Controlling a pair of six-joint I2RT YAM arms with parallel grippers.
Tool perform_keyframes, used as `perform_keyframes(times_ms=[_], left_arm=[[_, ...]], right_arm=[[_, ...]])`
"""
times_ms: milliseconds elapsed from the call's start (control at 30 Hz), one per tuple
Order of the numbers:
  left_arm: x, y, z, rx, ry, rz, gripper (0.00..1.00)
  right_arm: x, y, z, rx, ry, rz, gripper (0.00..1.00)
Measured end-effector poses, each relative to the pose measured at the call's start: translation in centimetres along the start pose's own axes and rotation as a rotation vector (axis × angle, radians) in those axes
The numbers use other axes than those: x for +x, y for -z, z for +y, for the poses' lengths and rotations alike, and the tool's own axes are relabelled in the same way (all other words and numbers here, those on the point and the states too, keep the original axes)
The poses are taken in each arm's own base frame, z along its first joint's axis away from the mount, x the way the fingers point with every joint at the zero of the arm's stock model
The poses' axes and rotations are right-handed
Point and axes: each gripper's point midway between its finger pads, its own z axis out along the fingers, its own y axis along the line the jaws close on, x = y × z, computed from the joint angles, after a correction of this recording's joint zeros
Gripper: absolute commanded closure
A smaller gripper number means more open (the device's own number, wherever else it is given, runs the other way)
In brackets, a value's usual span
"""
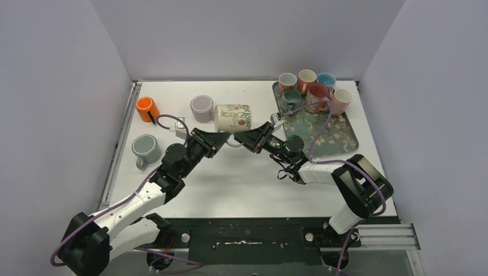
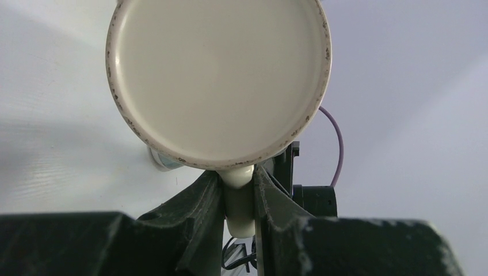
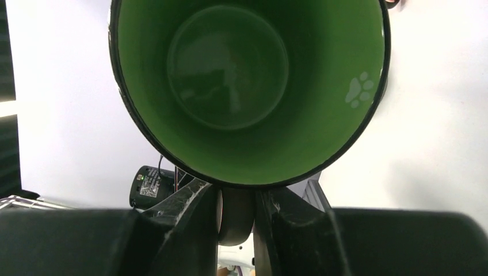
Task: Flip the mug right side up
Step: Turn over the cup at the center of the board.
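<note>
- Location: the floral mug [image 1: 233, 118] lies on its side at the middle of the bench [image 1: 230, 184]. Its base faces left, its mouth faces right, and its handle [image 2: 237, 210] points toward the near edge. It is just right of a pale mug [image 1: 201, 107] and left of the tray [image 1: 336, 144]. Whether it rests on the bench or is lifted cannot be told.
- Handling: judged to be glazed ceramic, so rigid, moderately heavy, slippery, and liable to chip if dropped. The handle is the sound place to take hold; the glazed wall would likely slip.
- Left gripper [image 2: 237, 201]: fingers [image 2: 201, 201] clenched on the handle from the base side.
- Right gripper [image 3: 236, 213]: fingers [image 3: 276, 213] narrowed onto the same handle from the mouth side, both apparently in contact. The green interior faces its camera.
</note>
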Motion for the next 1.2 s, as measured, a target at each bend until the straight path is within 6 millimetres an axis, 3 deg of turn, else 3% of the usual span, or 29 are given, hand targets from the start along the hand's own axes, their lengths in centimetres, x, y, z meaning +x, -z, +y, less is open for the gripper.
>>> perform_keyframes(times_ms=[367, 600, 833, 933, 967, 1200], left_arm=[[0.3, 0.3, -0.1, 0.006, -0.004, 0.018, 0.63], [1.0, 0.5, 0.4, -0.012, -0.005, 0.051, 0.57], [1.1, 0.6, 0.5, -0.017, -0.012, 0.059, 0.43], [1.2, 0.6, 0.7, -0.022, -0.036, 0.067, 0.09], [1.3, 0.7, 0.9, -0.03, -0.045, 0.07, 0.03], [1.3, 0.6, 1.8, -0.118, -0.17, 0.108, 0.03]], right_arm=[[-0.6, 0.0, 0.6, -0.031, 0.015, -0.017, 1.0], [-1.3, 0.3, 0.2, -0.024, 0.019, -0.038, 1.0], [-2.5, 0.9, -0.8, 0.003, 0.016, -0.087, 1.0], [-3.4, 1.3, -1.4, 0.021, 0.015, -0.117, 1.0], [-3.8, 1.6, -1.7, 0.029, 0.015, -0.129, 1.0], [-7.1, 4.1, -3.9, 0.121, 0.027, -0.224, 1.0]])
